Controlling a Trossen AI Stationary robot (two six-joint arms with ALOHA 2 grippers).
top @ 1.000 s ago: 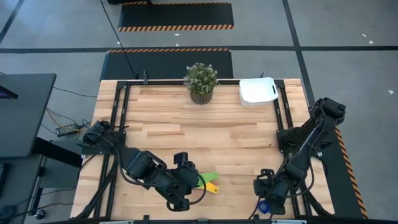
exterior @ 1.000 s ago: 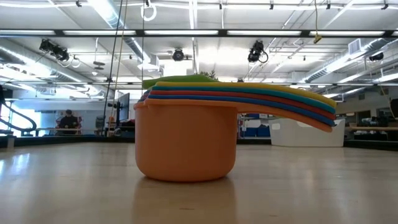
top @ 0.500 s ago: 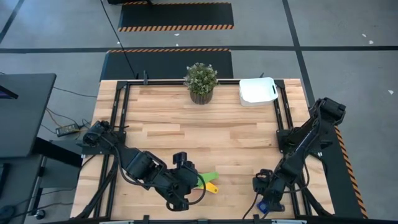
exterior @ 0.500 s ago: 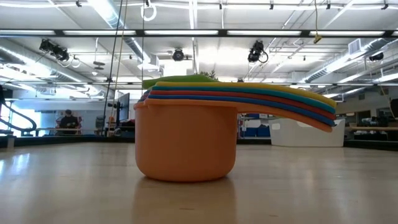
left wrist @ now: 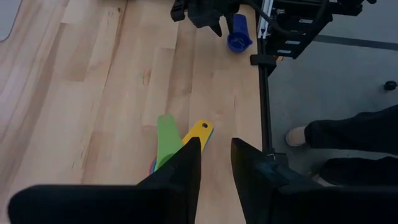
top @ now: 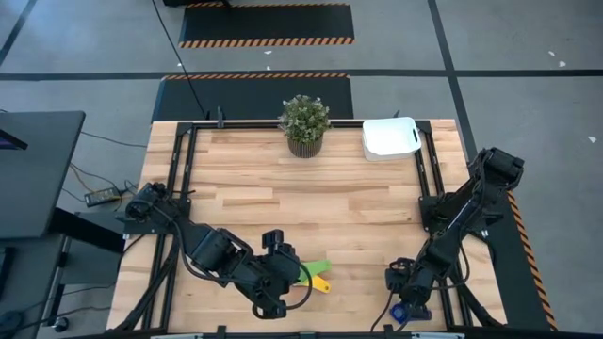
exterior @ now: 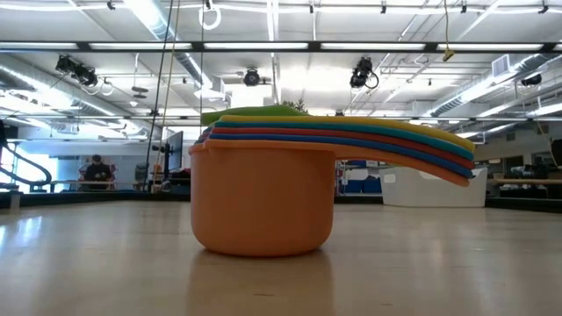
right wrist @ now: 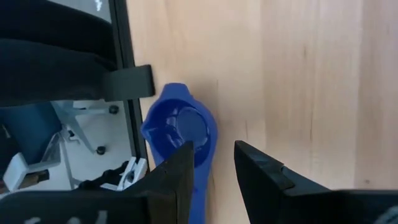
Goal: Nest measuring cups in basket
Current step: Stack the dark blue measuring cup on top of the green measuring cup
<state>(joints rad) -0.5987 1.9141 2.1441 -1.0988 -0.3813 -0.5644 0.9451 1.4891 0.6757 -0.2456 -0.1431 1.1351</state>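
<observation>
A: Item one, surroundings. You have the potted plant (top: pixel 304 123) at the far edge of the table (top: pixel 283 202), mid-width, and the white basket (top: pixel 390 137) just beside it toward the right corner. A person (exterior: pixel 95 173) sits far back in the room, and a dark trouser leg and shoe (left wrist: pixel 348 134) show beyond the near table edge

B: And the cups?

A: Item two. A nested stack of measuring cups (exterior: pixel 263 189), orange outermost, stands on the near part of the table, well apart from the basket; its green handle (left wrist: pixel 166 139) and yellow handle (left wrist: pixel 199 132) fan out from under the left arm. One dark blue cup (right wrist: pixel 180 129) lies alone at the near right edge, against the black frame rail (right wrist: pixel 127 81)

B: Arm poses?

A: Item three. Your left gripper (left wrist: pixel 214 165) hangs well above the stack, fingers parted by a narrow gap, nothing between them. Your right gripper (right wrist: pixel 211 168) points down just over the dark blue cup, fingers likewise apart, the cup not gripped
</observation>
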